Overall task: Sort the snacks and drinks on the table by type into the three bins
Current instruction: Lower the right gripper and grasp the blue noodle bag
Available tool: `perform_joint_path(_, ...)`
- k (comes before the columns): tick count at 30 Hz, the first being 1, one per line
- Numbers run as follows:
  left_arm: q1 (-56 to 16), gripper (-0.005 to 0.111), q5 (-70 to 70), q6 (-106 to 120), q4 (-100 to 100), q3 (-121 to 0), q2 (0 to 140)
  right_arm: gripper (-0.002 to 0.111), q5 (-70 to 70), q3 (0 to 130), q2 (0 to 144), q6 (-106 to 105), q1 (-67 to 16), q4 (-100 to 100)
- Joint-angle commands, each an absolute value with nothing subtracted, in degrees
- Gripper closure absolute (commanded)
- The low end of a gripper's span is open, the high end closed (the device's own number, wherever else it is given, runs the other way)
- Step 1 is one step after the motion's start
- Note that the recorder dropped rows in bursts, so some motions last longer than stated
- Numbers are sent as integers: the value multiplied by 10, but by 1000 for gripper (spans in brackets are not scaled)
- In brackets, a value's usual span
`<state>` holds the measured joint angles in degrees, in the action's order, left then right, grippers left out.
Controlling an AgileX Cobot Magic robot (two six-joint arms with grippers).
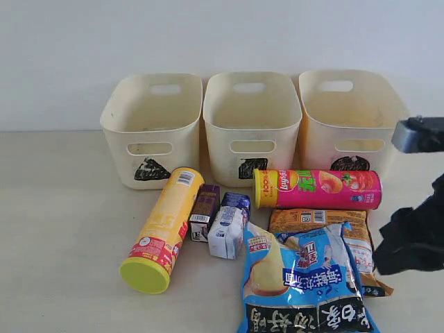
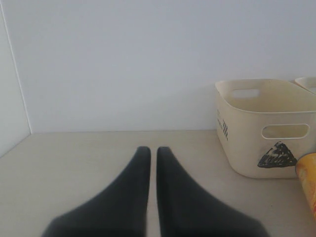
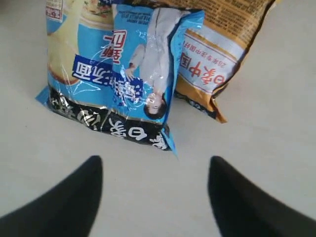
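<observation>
Three cream bins stand in a row at the back, marked triangle, square and circle. In front lie the yellow canister, the magenta canister, a dark purple-brown carton and a blue-and-white carton. The blue-white-black bag overlaps the orange-brown bag. My right gripper hangs open over bare table just short of the blue bag and orange bag. My left gripper is shut and empty, left of the triangle bin.
The right arm shows as a dark mass at the exterior view's right edge. A white wall runs behind the bins. The yellow canister's side peeks in beside the triangle bin. Bare table stretches to the left.
</observation>
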<state>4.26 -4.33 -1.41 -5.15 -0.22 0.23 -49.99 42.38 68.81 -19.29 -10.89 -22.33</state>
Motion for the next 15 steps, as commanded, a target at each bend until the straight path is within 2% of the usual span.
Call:
perform_joint_path(1,40,103,-39,-14,-54,0,0,28,-402,367,687,-204,-110,-300)
perform_joint_path(4,40,103,-39,-14,-54,0,0,22,-347,331,687,-236,-110,-357)
perform_joint_path(15,40,103,-39,-14,-54,0,0,22,-296,269,709,-354,-110,-487)
